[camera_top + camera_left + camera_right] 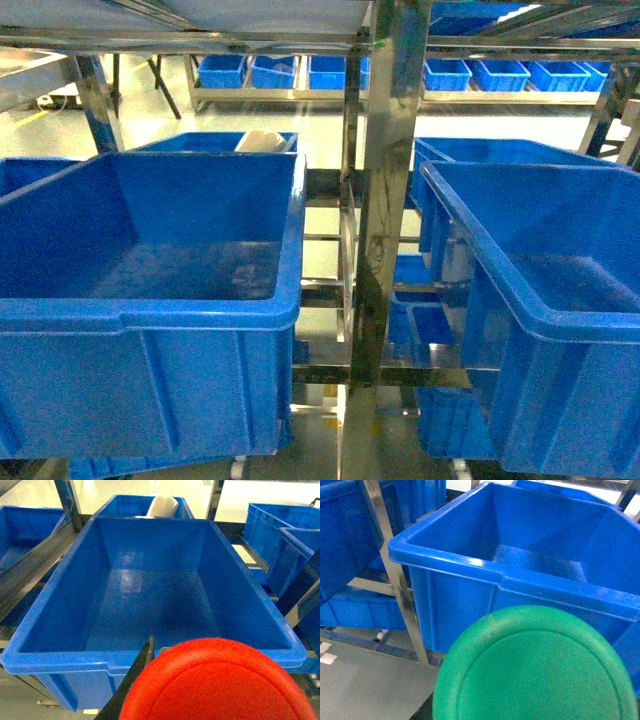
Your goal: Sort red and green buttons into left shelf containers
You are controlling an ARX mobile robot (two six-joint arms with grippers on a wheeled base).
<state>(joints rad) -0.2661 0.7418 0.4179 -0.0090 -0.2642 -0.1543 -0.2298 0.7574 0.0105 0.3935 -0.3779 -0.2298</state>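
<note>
The deep rectangular plastic bin [65,625] is bright blue inside and out. Near its front rim, the round mushroom cap [215,685] is plain red. The other round cap [535,667] is green, faintly dark-smudged. The metal shelf post [385,240] is streaky silver.

Head camera faces the shelf post [385,240] level; wrist cameras look down close, sharing its left bin [150,587] and right bin [545,550].
</note>
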